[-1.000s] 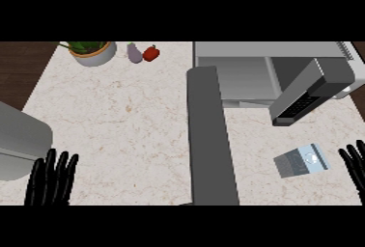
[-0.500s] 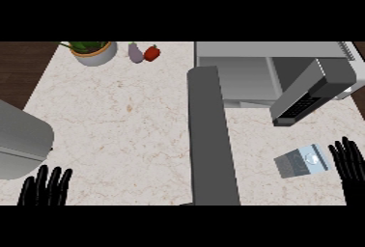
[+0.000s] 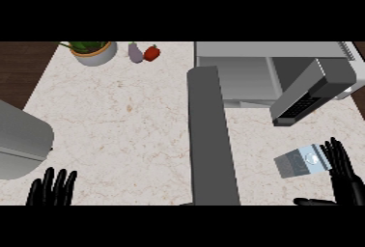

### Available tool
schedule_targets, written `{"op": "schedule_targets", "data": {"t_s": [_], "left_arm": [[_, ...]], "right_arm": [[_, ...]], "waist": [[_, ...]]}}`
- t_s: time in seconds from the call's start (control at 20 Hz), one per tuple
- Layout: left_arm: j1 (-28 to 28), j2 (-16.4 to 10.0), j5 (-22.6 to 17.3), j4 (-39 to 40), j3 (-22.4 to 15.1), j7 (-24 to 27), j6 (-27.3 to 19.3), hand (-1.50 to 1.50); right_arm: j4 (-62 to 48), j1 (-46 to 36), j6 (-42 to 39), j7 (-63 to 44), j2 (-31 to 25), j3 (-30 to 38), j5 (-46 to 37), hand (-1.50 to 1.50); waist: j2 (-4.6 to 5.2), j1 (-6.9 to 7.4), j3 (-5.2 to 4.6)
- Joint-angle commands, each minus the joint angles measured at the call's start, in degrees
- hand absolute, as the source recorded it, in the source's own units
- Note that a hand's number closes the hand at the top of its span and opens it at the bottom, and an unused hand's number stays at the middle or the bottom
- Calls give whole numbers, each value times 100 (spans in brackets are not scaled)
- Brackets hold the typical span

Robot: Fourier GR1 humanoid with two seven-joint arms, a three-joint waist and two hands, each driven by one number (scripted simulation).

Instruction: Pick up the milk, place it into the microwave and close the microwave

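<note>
Head view, steeply down on the pale marbled kitchen counter [image 3: 128, 116]. The boxy grey microwave oven [image 3: 271, 49] stands at the far right corner with its cavity exposed. A long grey slab [image 3: 211, 144] runs from the microwave toward the near edge and is judged to be its door, swung fully open. The dark keypad panel [image 3: 303, 103] faces the near right corner.

The small grey-and-white milk carton [image 3: 299, 163] rests on the counter near the right edge, between the keypad panel and the near edge, outside the microwave. The black right hand [image 3: 348, 185] stands just beside the carton on its right, fingers straight and spread, thumb held out, grasping nothing; whether the fingertips touch the carton cannot be told. The black left hand [image 3: 51, 190] rests at the near left corner, fingers straight and up, likewise empty.

Judged state of the task: no step is complete. The carton is not yet grasped; lifting it, carrying it round the open door into the cavity and shutting the door all remain.

Not involved: a green plant in a beige pot [image 3: 91, 51], a purple aubergine [image 3: 135, 52] and a red pepper [image 3: 152, 52] along the far edge; a rounded grey body [image 3: 21, 140] at the left edge.
</note>
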State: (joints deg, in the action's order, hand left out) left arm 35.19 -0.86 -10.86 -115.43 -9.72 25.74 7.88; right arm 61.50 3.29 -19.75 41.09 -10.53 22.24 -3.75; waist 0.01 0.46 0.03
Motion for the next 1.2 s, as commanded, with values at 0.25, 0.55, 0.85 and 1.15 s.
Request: {"op": "schedule_targets", "data": {"t_s": [0.25, 0.55, 0.85, 1.15], "left_arm": [[137, -130, -201, 51, 136, 244, 132, -150], [-39, -3, -19, -136, -82, -169, -180, -150], [135, 20, 155, 494, -212, 464, 71, -150], [701, -274, -227, -121, 70, 430, 288, -150]], "right_arm": [[-1920, -719, 327, 1285, -308, -60, -316, -150], [-2220, -799, 410, 1717, -410, -209, -371, -150], [-2816, -1333, 213, 1907, -555, -262, -313, -150], [-2643, -1232, 269, 1629, -373, -448, -185, -150]], "waist": [[0, -1, 0], [1, -16, 1], [4, 11, 3], [-10, 0, -2]]}}
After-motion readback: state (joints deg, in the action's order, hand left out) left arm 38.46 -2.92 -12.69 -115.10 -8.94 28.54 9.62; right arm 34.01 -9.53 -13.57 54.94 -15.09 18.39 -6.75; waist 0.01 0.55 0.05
